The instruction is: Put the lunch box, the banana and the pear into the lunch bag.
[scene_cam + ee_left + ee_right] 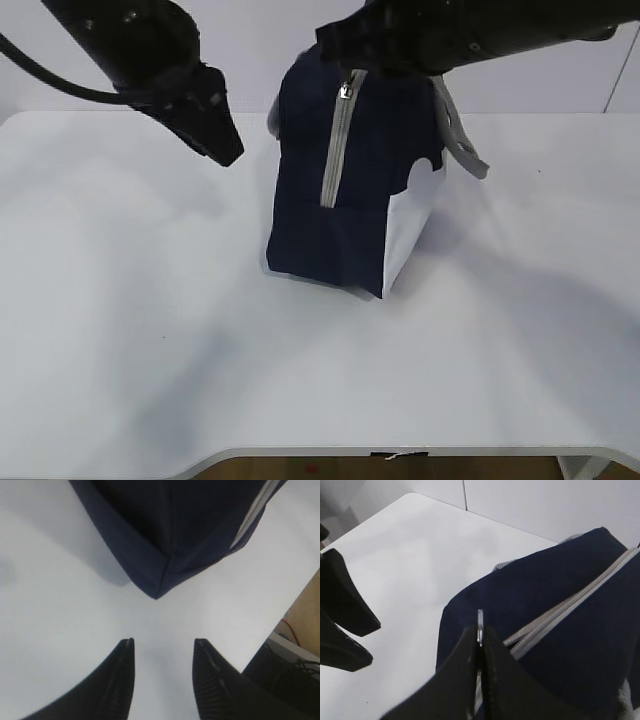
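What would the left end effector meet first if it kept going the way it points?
Most likely the lunch bag: in the wrist view its lower navy corner lies straight ahead of the open left end effector, with only bare table between. Depth is unclear.

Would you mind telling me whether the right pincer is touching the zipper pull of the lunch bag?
Touching. In the right wrist view, the right pincer is shut on the metal zipper pull of the lunch bag, with the tab pinched between both fingertips.

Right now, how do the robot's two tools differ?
The left tool hangs open and empty over the table, while the right tool is shut on the zipper pull. The left tool stays clear of the lunch bag; the right tool sits at its top. Both are black.
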